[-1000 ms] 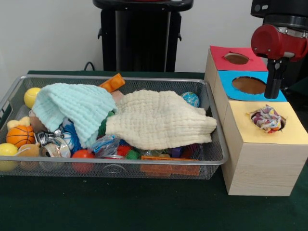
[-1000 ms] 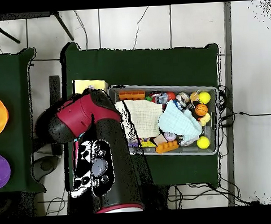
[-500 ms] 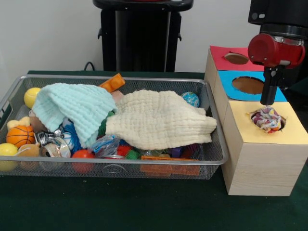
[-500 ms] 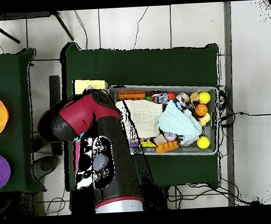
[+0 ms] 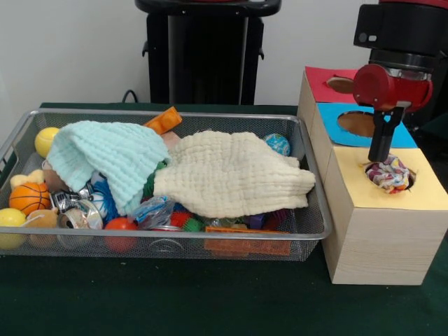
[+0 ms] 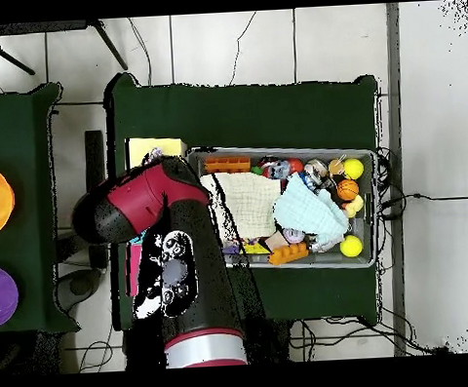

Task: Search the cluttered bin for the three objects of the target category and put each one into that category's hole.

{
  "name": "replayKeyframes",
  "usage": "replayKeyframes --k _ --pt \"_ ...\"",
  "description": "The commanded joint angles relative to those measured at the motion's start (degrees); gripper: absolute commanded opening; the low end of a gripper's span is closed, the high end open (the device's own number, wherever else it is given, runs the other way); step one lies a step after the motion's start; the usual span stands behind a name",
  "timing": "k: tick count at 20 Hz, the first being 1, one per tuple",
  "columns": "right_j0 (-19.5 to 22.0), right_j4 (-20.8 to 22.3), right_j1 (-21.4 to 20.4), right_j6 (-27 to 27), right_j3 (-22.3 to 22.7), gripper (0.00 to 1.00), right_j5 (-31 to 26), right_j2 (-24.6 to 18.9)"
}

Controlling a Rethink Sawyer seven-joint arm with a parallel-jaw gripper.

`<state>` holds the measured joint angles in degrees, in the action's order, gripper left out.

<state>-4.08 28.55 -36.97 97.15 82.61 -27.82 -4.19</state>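
A crumpled patterned cloth (image 5: pixel 388 173) sits stuffed in the round hole of the yellow-topped box (image 5: pixel 420 192). My gripper (image 5: pixel 377 155) hangs just above the left rim of that hole, not holding anything I can see. In the wire bin (image 5: pixel 308 231), a cream knitted cloth (image 5: pixel 231 171) and a mint cloth (image 5: pixel 105 157) lie over the toys. In the overhead view my red arm (image 6: pixel 168 254) hides the gripper and most of the boxes; the cream cloth (image 6: pixel 246 203) and mint cloth (image 6: pixel 309 215) show in the bin (image 6: pixel 373 257).
Behind the yellow box stand a blue-topped box (image 5: pixel 360 124) and a red-topped box (image 5: pixel 343 85), each with a hole. Balls fill the bin's left end: a basketball (image 5: pixel 28 198), a yellow ball (image 5: pixel 46 140). An orange block (image 5: pixel 164 120) pokes out at the back.
The gripper has come down a little toward the yellow hole's left rim. The patterned cloth stays in the hole.
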Motion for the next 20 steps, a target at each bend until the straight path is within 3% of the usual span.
replayKeyframes --k 1,20 --pt "-0.69 1.94 3.45 5.96 -1.59 0.0 1.01 0.84" --pt "-4.14 -0.23 5.83 9.8 -4.6 0.0 3.2 2.91"
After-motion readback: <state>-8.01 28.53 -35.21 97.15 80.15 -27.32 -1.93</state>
